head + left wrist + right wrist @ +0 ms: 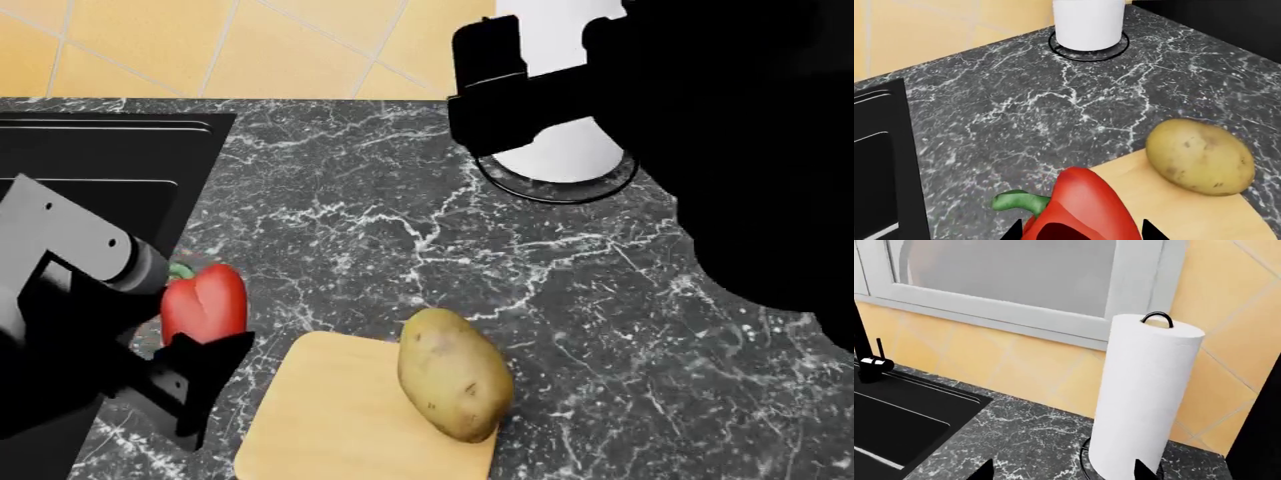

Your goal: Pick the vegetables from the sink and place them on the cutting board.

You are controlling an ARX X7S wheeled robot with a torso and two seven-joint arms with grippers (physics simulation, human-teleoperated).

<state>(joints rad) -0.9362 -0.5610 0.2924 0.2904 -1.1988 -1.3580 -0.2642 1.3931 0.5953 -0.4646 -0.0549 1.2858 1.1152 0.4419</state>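
Note:
My left gripper (pixel 1081 233) is shut on the red bell pepper (pixel 1084 202) with the green stem. It holds the pepper over the counter by the cutting board's (pixel 1187 212) left edge, between the sink (pixel 94 160) and the board (pixel 334 425). The pepper (pixel 203 300) also shows in the head view. The potato (pixel 454 373) lies on the board, also seen in the left wrist view (pixel 1201 157). My right gripper (pixel 1064 472) is open and empty, raised above the counter near the paper towel roll.
A white paper towel roll (pixel 567 110) on a black stand is at the back of the dark marble counter (pixel 561 290). The black faucet (pixel 862 340) stands behind the sink. My right arm (pixel 747 150) fills the upper right of the head view.

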